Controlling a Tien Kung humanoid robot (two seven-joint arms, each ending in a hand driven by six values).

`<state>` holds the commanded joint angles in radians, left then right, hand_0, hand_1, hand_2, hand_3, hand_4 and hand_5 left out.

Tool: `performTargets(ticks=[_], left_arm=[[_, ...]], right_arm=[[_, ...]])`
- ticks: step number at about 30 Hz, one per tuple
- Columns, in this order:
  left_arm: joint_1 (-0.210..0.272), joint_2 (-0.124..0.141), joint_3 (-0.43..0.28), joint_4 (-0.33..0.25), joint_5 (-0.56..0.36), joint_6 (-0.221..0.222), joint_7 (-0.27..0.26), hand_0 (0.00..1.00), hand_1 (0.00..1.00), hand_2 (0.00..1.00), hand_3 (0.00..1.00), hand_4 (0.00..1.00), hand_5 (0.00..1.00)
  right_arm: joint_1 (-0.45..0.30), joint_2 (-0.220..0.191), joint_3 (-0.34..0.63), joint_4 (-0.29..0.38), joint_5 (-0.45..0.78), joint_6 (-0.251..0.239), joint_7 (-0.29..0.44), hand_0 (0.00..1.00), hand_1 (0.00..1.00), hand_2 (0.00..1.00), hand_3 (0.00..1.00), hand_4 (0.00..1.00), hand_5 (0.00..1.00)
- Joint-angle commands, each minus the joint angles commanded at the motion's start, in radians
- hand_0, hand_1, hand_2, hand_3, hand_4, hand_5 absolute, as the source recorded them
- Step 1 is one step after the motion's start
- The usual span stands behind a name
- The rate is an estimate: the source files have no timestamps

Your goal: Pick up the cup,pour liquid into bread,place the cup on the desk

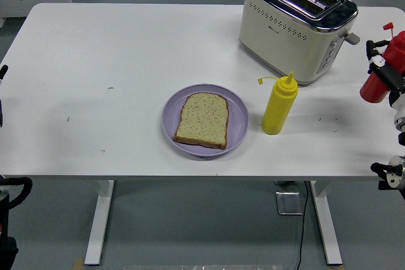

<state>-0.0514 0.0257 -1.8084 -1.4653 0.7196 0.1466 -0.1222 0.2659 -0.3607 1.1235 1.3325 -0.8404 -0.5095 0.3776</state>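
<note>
Right hand (387, 74) gripped a red bottle (380, 80) — bread (202, 119) lay well left, so next I needed carry and tilt.

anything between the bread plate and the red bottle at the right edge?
Yes, in the head view: the yellow squeeze bottle stands upright just right of the purple plate. Past it, bare white table runs to the red bottle in the right hand.

Setting: lab or test room, staged as kitchen. White height-adjustable desk (126, 61) on grey floor. On it, toaster (296, 23); plate (205, 120) in front of the toaster.
</note>
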Motion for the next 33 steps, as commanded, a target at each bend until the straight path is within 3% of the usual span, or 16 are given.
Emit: performTargets(ticks=[14, 15, 16, 33], left_arm=[[-0.003, 0.000, 0.002, 0.000, 0.001, -0.001, 0.000, 0.714, 0.750, 0.774, 0.686, 0.661, 0.998], [-0.003, 0.000, 0.001, 0.000, 0.001, 0.000, 0.000, 0.715, 0.751, 0.774, 0.686, 0.661, 0.998], [-0.003, 0.000, 0.001, 0.000, 0.001, 0.000, 0.000, 0.715, 0.751, 0.774, 0.686, 0.661, 0.998], [-0.003, -0.002, -0.003, 0.000, -0.003, 0.000, -0.001, 0.714, 0.750, 0.774, 0.686, 0.661, 0.998]], right_arm=[[0.001, 0.048, -0.134, -0.065, 0.084, -0.009, 0.096, 0.092, 0.123, 0.269, 0.379, 0.715, 0.240], [0.004, 0.051, -0.141, -0.071, 0.090, -0.011, 0.100, 0.157, 0.187, 0.309, 0.385, 0.715, 0.244], [0.010, 0.055, -0.150, -0.080, 0.100, -0.014, 0.105, 0.157, 0.187, 0.309, 0.385, 0.715, 0.244], [0.056, 0.101, -0.193, -0.170, 0.140, -0.005, 0.111, 0.212, 0.234, 0.354, 0.398, 0.710, 0.273]])
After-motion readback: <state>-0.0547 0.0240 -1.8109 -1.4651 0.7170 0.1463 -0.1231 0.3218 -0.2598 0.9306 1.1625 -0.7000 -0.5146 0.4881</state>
